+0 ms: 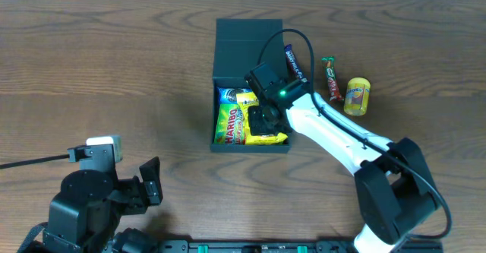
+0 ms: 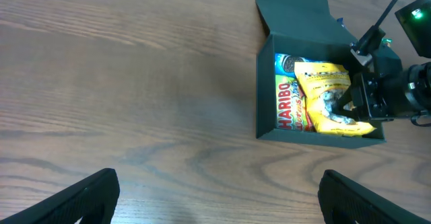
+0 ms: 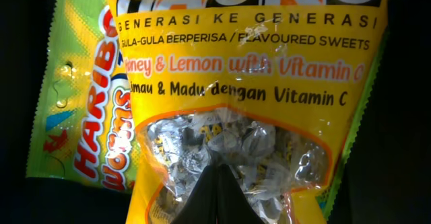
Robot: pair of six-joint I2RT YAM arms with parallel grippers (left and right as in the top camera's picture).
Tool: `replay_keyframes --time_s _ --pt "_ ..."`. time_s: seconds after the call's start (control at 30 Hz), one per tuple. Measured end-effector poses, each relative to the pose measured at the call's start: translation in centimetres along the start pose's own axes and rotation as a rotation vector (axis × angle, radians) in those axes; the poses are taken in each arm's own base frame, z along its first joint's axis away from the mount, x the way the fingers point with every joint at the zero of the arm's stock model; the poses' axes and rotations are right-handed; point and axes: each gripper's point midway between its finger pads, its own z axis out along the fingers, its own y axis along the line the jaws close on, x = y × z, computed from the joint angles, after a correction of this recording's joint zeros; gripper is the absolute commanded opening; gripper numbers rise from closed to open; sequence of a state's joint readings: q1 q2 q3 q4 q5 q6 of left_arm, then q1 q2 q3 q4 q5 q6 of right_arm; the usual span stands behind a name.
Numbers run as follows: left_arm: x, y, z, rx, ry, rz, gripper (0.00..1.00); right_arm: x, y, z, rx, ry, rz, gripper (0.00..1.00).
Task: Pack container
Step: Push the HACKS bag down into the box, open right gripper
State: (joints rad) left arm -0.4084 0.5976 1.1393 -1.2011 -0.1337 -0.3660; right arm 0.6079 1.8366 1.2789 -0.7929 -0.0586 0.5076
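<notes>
The dark container stands open at mid table, its flap lid folded back. Inside lie a Haribo bag and a yellow sweets bag. My right gripper reaches down into the container. In the right wrist view its fingertips are pressed together on the clear window of the yellow sweets bag, with the Haribo bag beside it. The left wrist view shows the container and the yellow bag. My left gripper is open and empty over bare wood, at the front left.
A blue packet lies at the back of the container. To the right of the container on the table lie a dark blue snack bar, a red-brown bar and a small yellow can. The right arm's cable arcs over the lid.
</notes>
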Motion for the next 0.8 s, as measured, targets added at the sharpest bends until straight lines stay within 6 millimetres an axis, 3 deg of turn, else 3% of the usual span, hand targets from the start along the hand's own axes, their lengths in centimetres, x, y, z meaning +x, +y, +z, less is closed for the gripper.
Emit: replay_keyframes --time_s 0.23,0.47,0.6,0.8 --pt "0.0 0.0 0.0 0.000 0.000 0.000 0.95 -1.9 1.7 -2.7 -0.086 -0.105 -0.011 0.01" --pt "0.0 0.0 0.0 0.000 0.001 0.000 0.95 -3.6 4.4 -3.2 -0.163 -0.188 -0.064 0.01" --pt "0.0 0.0 0.0 0.000 0.001 0.000 0.95 -3.4 4.7 -1.6 -0.158 -0.163 -0.074 0.01" --pt "0.0 0.0 0.0 -0.001 0.002 0.000 0.96 -1.9 3.4 2.5 -0.093 -0.059 -0.060 0.01"
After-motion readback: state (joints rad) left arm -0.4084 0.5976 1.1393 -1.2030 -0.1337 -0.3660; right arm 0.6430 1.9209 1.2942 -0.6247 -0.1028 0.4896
